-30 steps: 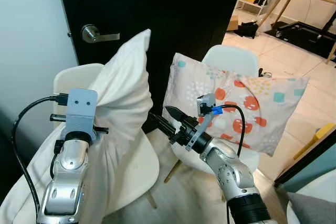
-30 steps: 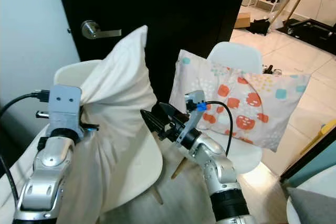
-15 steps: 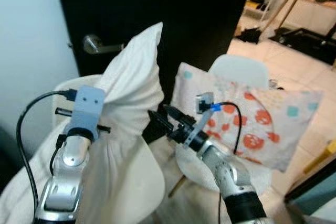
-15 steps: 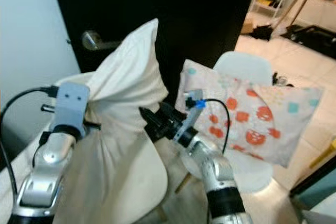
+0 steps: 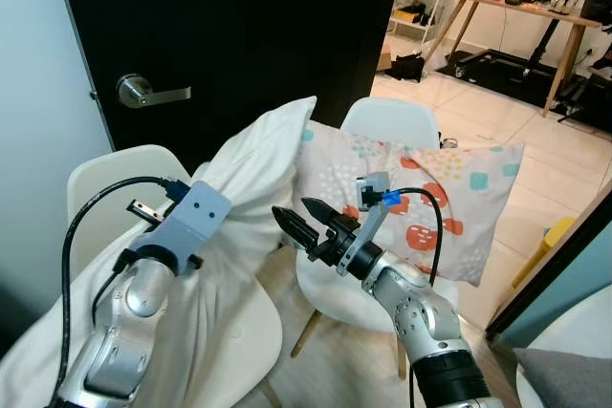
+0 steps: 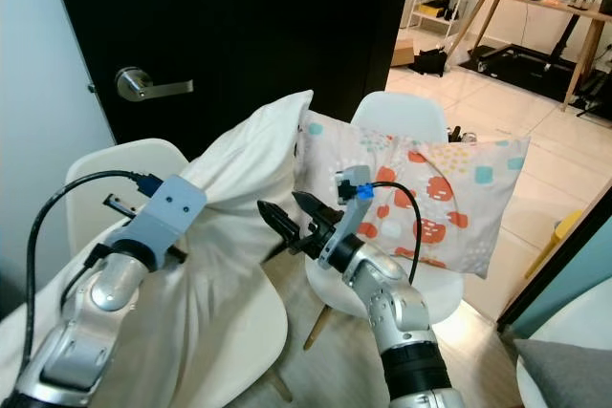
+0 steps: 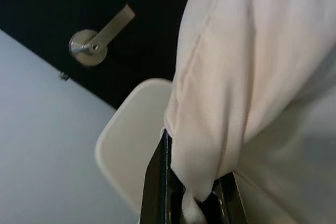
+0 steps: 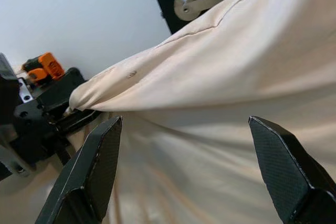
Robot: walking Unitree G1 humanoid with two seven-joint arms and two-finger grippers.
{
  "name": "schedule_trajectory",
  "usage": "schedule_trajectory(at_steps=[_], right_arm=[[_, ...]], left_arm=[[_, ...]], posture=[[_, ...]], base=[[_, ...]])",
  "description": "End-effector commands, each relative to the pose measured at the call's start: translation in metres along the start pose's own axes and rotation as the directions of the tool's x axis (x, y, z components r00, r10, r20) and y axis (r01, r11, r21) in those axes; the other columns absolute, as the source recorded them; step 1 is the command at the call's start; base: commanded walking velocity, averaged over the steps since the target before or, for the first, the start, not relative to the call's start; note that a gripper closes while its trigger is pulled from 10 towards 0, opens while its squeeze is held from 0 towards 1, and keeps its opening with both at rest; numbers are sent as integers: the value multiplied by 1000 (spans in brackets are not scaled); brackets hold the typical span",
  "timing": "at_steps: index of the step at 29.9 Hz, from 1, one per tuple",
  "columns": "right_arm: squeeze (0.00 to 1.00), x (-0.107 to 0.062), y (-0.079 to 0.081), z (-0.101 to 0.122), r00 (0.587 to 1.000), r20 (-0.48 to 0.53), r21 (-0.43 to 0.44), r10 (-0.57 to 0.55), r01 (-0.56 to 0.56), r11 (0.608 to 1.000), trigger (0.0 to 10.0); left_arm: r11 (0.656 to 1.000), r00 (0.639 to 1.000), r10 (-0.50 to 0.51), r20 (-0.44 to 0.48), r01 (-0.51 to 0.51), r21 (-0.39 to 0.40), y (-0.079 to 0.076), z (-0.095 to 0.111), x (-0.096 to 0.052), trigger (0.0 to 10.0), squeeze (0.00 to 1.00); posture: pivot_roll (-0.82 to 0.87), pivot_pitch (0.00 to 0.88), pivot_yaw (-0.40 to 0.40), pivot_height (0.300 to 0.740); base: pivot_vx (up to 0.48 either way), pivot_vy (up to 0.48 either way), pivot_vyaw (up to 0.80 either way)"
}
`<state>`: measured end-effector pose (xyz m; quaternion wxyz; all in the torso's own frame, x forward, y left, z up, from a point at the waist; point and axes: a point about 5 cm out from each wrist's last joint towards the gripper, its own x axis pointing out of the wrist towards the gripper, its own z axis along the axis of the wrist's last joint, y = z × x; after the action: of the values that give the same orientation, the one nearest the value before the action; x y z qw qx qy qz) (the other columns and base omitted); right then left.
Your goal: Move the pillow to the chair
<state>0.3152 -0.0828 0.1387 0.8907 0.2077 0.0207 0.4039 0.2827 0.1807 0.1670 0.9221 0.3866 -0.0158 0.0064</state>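
I have the plain cream fabric pillow (image 5: 251,183) pinched by a bunched corner in the left gripper (image 7: 191,203), its jaws closed tight on the cloth. It hangs over the nearer white moulded plastic chair (image 5: 105,183), partly draped on the seat but not released, so I judge the placing as nearly done. The right gripper (image 5: 302,222) hovers just beside it, jaws spread wide, empty. I count two pillows, a grey cushion and three chairs: a spotted patterned pillow (image 5: 430,193) leans on the farther white chair (image 5: 387,121).
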Motion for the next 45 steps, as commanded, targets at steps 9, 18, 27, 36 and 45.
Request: schedule_trajectory(at_steps=[9, 18, 27, 36, 45], right_arm=[[0, 1, 3, -3, 998, -69, -50, 9, -12, 999, 10000], [0, -3, 6, 4, 998, -17, -19, 52, -53, 998, 10000], [0, -5, 9, 3, 998, -29, -49, 61, -62, 997, 10000], [0, -6, 10, 2, 997, -39, -45, 67, -69, 997, 10000], [0, -6, 7, 2, 999, -37, -20, 27, -27, 999, 10000]], left_arm=[[961, 998, 70, -8, -65, 269, 31, -13, 1, 10000, 0], [913, 976, 136, 170, -190, 360, 53, 8, 4, 10000, 0], [919, 977, 52, 206, -127, 374, 36, 6, 4, 10000, 0], [919, 978, 61, 199, -132, 371, 37, 1, 2, 10000, 0], [959, 981, 68, 184, -115, 258, 35, 4, 2, 10000, 0]], posture=[[24, 0, -67, 740], [28, 0, -71, 740], [20, 0, -66, 740], [25, 0, -69, 740], [21, 0, -68, 740]], base=[[0, 0, 0], [0, 0, 0], [0, 0, 795], [0, 0, 794], [0, -107, 617]])
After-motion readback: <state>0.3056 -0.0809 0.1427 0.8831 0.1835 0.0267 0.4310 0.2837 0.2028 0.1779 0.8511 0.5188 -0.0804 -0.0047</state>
